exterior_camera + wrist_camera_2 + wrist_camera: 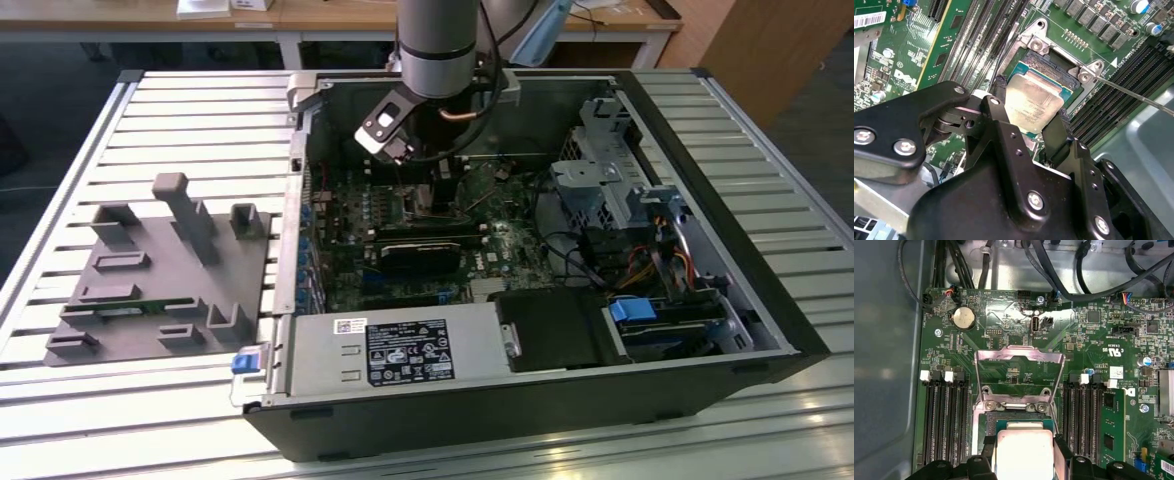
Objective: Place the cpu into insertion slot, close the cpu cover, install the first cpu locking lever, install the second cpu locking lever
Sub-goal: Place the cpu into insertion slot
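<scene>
Hand (1031, 102) pinches the cpu (1025, 455) by two opposite edges right over the insertion slot (1018, 417), upper centre of the exterior view, cpu cover (1019, 357) flipped open; chip looks light, rigid, slick and probably fragile underneath, so edge grip only.

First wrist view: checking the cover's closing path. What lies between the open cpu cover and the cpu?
In the first wrist view, the hinge bar and the insertion slot rim separate the cpu cover from the cpu.

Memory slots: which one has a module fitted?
The one holding the green module, outermost in the bank farther from the coin cell; the others look empty.
</scene>
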### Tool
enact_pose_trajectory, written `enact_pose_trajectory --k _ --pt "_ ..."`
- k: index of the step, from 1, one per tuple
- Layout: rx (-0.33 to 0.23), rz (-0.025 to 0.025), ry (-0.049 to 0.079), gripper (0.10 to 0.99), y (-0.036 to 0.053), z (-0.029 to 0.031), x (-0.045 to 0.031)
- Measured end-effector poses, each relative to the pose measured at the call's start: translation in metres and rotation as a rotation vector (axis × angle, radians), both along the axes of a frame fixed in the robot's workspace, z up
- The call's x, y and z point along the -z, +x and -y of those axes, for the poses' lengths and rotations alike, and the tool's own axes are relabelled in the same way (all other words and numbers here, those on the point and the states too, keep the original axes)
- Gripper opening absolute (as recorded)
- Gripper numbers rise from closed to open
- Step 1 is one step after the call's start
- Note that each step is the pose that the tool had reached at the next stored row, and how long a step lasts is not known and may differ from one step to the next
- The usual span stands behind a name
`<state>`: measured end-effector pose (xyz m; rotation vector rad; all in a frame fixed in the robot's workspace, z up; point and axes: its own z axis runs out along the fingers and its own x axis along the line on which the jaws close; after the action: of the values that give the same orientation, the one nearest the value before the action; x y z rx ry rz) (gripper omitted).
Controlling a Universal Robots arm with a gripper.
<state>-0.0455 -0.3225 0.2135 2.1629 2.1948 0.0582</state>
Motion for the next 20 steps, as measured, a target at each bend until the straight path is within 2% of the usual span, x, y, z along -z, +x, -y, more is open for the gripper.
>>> enact_pose_trajectory --k 11,20 --pt "0.003 0.0001 0.0 0.541 -0.0002 -0.0006 0.0099" --pt "0.005 0.0001 0.0 0.541 -0.0003 -0.0037 0.0114"
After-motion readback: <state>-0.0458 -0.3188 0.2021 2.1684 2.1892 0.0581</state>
